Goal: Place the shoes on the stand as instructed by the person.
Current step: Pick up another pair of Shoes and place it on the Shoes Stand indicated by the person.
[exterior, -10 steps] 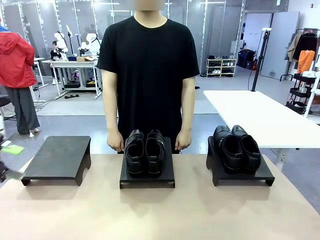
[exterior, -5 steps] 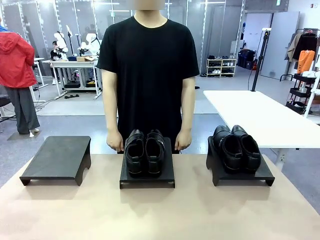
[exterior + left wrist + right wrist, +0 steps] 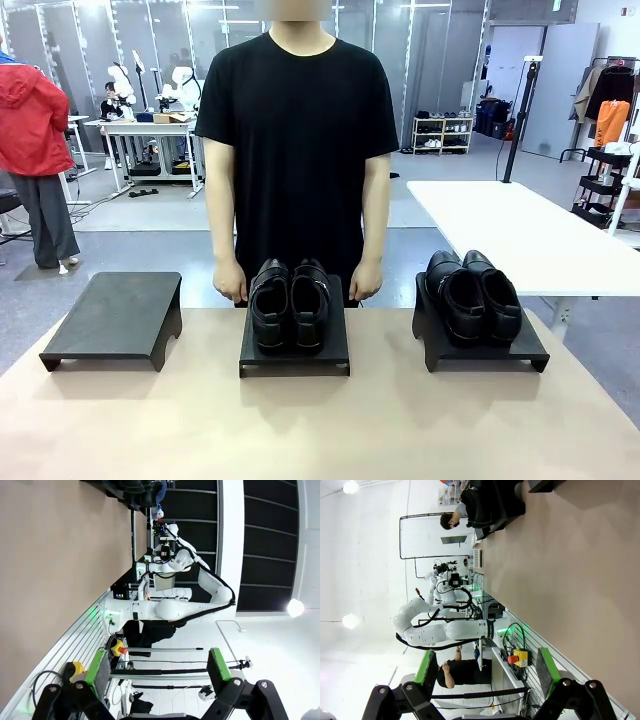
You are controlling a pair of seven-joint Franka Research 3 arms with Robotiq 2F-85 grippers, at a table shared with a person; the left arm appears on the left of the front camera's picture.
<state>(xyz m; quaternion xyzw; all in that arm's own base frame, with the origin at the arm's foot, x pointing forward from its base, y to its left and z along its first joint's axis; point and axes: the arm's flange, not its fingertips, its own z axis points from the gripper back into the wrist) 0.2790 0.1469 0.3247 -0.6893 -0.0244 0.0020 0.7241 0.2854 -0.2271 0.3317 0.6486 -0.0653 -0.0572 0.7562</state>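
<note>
The desk (image 3: pixel 320 420) carries three black stands. Behind the middle stand (image 3: pixel 295 350) is the person (image 3: pixel 297 150). It holds the buckled shoes (image 3: pixel 290 305); the plain shoes (image 3: pixel 472 295) sit on the stand to its right (image 3: pixel 480 345). The left claw (image 3: pixel 157 672) and right claw (image 3: pixel 485 672) both gape apart, empty.

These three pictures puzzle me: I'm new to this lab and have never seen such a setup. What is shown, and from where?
The front picture looks across a tan table at a person standing with hands at their sides. Three black stands sit there: the left stand bare, the middle stand carrying the buckled pair of shoes, the right stand carrying the plain pair. The other two pictures come from cameras on the robot's wrists, turned sideways. Each shows its own two-fingered claw: the left gripper and the right gripper, both open with green pads, holding nothing.
</note>
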